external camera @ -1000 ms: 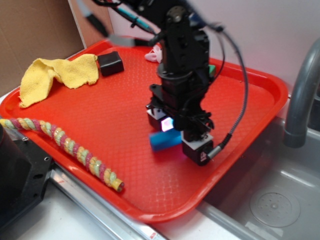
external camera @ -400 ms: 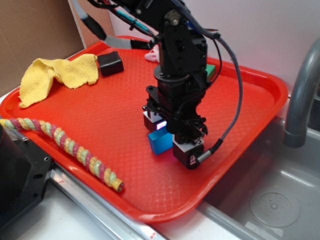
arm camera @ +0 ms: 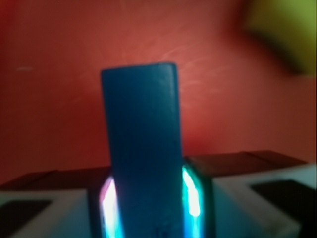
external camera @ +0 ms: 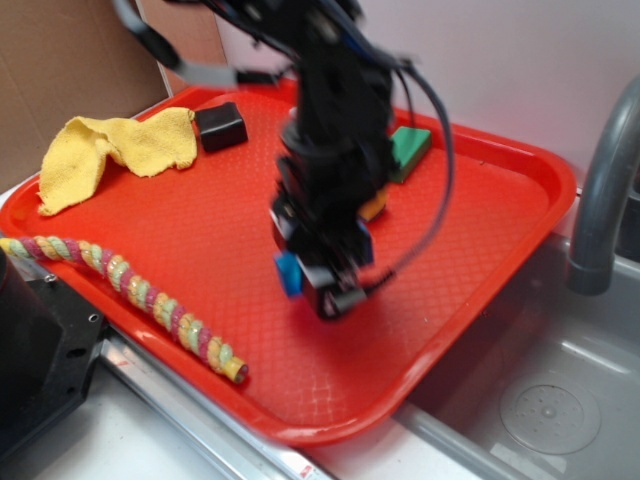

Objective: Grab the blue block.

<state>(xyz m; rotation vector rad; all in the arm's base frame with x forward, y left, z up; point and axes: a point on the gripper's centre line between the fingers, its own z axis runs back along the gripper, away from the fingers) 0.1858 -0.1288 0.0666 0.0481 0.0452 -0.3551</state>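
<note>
The blue block [arm camera: 142, 148] fills the middle of the wrist view, a long dark-blue brick clamped between my two glowing pads [arm camera: 192, 198]. My gripper [arm camera: 148, 208] is shut on it. Seen from outside, the gripper [external camera: 318, 272] hangs blurred over the middle of the red tray [external camera: 520, 200], and only a small end of the blue block [external camera: 288, 272] sticks out on its left side. The block looks lifted a little off the tray floor.
A green block [external camera: 410, 148] and a yellow piece [external camera: 374, 207] lie behind the arm. A black cube [external camera: 221, 126] and a yellow cloth [external camera: 120, 150] sit at the tray's back left. A twisted rope [external camera: 140, 295] lies on its front-left edge. A sink [external camera: 540, 400] and faucet [external camera: 600, 170] are at right.
The gripper has closed on the blue block and moved left and slightly up with it, turning; the block no longer lies on the tray.
</note>
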